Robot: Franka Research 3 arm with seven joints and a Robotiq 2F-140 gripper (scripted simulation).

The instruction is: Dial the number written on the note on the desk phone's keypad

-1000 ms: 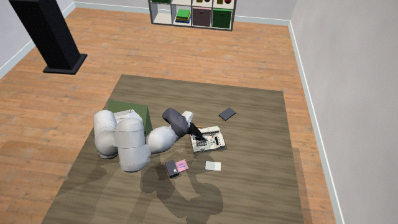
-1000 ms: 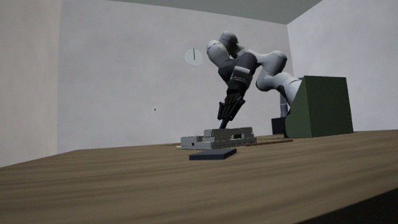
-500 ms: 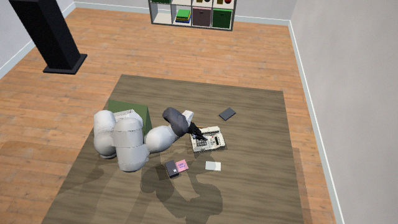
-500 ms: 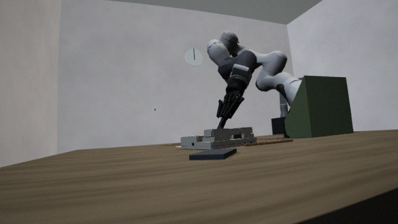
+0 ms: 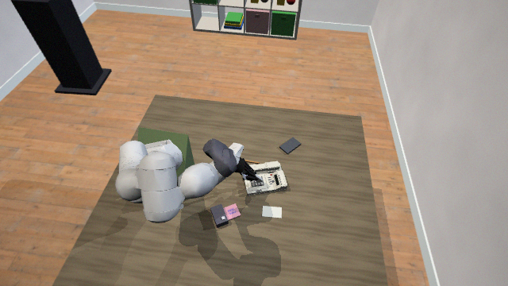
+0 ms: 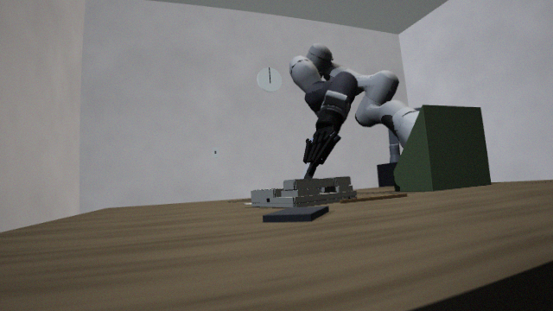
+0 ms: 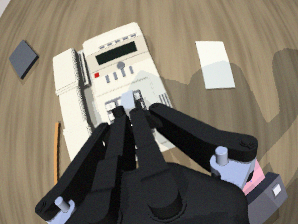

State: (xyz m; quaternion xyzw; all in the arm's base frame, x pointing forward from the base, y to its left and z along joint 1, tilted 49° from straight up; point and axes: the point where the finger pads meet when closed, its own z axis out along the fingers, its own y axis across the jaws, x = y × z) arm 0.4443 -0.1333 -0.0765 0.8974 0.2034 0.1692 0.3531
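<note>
Against the far wall a cubby shelf (image 5: 192, 16) holds a stack of green, yellow and blue items (image 5: 233, 20), a maroon bin (image 5: 257, 21) and a green bin (image 5: 283, 24). On the brown tabletop (image 5: 317, 167) the desk phone (image 5: 274, 179) lies with its handset (image 7: 72, 90) in the cradle; the hand (image 5: 258, 180), fingers pressed together and gripping nothing, has its tips down over the keypad. A white note (image 5: 271, 211) lies near the phone, a pink pad (image 5: 232, 210) beside a dark box (image 5: 219, 214). A green block (image 6: 445, 149) stands by the arm's base, on the tabletop.
</note>
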